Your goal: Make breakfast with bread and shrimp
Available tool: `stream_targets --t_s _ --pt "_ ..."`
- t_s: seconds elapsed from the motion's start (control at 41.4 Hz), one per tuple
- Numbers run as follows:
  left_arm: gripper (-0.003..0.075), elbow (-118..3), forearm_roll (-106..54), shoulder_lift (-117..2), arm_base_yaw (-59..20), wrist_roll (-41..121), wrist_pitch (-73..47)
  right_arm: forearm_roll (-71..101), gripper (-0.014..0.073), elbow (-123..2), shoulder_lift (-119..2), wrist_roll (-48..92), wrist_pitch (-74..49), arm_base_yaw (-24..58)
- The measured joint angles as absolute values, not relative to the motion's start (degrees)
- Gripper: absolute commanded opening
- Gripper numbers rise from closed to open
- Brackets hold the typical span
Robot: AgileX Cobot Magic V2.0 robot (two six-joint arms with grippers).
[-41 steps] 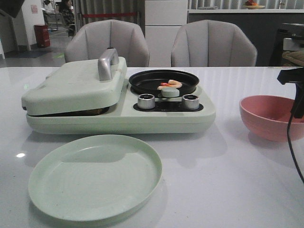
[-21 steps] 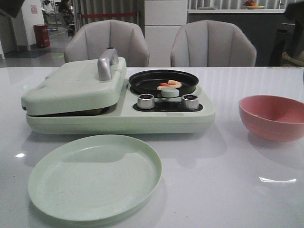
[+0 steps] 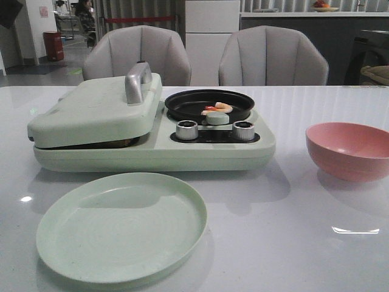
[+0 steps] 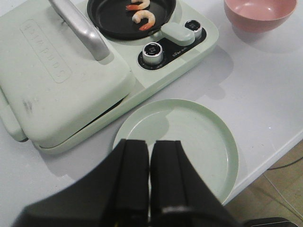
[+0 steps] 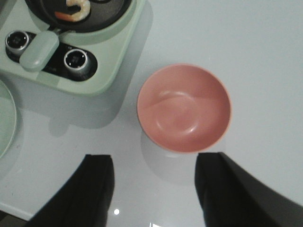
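A: What's the step now?

B: I'd judge the shrimp (image 4: 143, 17) are cooking in the black pan (image 4: 109, 21), and the bread isn't visible; it may be under the shut lid (image 4: 57, 80), but I can't tell. Likely next move: lift that lid by its silver handle (image 4: 80, 28), or carry shrimp to the plate (image 4: 189, 142).

A: How to do it well?

B: For the lid, take the handle across its middle and swing up along the hinge, not straight back. For shrimp, come down steeply inside the pan rim; they're small, curled and probably slippery.

A: And the grippers?

B: The left gripper (image 4: 149, 156) is closed, fingers touching, holding nothing. It hangs above the near edge of the plate, shrimp well beyond it, past the knobs. The right gripper (image 5: 154, 182) is wide open and empty, above the pink bowl (image 5: 184, 109); the shrimp (image 5: 75, 9) lie off toward the cooker, well apart from it
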State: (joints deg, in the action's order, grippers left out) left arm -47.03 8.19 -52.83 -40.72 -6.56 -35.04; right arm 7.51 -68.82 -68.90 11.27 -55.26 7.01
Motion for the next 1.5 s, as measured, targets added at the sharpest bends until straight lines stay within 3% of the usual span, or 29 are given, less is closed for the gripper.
stream_targets --t_s 0.507,0.918,1.014,1.256,1.497 --pt "0.0144 -47.03 8.23 -52.83 -40.72 -6.56 -35.04 1.09 0.0491 -46.42 -41.10 -0.48 -58.16 7.01" --pt "0.0143 -47.03 8.32 -52.83 -40.72 -6.56 -35.04 0.00 0.0487 -44.27 -30.23 -1.92 -59.60 7.01" --pt "0.0143 -47.03 8.32 -52.83 -40.72 -6.56 -35.04 0.00 0.0419 -44.27 -30.23 -1.92 -59.73 7.01" --pt "0.0143 -47.03 8.32 -52.83 -40.72 -6.56 -35.04 0.00 0.0135 -44.27 -30.23 -1.92 -59.73 7.01" --pt "0.0143 -47.03 8.32 -52.83 -40.72 -6.56 -35.04 0.00 0.0030 -44.27 -30.23 -1.92 -59.73 7.01"
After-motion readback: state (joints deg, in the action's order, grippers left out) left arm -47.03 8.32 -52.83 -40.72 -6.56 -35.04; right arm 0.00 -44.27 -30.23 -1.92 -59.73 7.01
